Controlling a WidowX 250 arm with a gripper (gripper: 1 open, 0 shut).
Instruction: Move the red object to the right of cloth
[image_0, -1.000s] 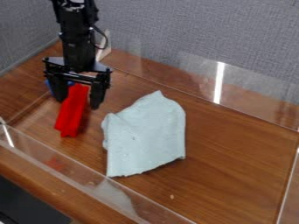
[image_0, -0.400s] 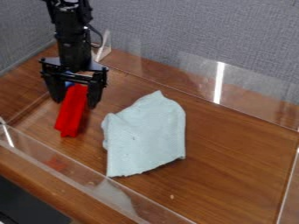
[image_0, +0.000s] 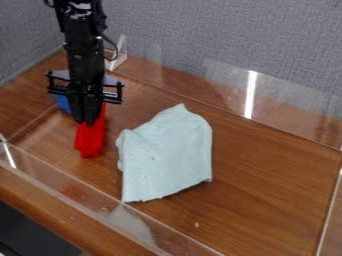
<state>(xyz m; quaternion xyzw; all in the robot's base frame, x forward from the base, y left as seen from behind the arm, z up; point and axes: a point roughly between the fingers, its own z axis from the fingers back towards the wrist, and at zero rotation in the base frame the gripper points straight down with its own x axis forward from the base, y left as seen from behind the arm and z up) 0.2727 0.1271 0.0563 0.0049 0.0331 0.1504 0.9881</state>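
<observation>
Standing at the left of the worktop (image_0: 267, 190), the pincer (image_0: 88, 112) points straight down, shut over the red object (image_0: 90, 136), not holding it, just left of the cloth (image_0: 167, 152), so next comes opening to grasp it, then a lift and carry over to its right.

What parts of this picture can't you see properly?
Only one camera view, so:
- The top end of the red object is hidden behind the gripper.
- The fingertips are too small and dark to show whether they touch the block.
- A blue bit beside the gripper is mostly hidden by it; I cannot say what it is.
- The arm's upper part is cut off by the top edge.
- Anything under the rumpled cloth is covered.
</observation>
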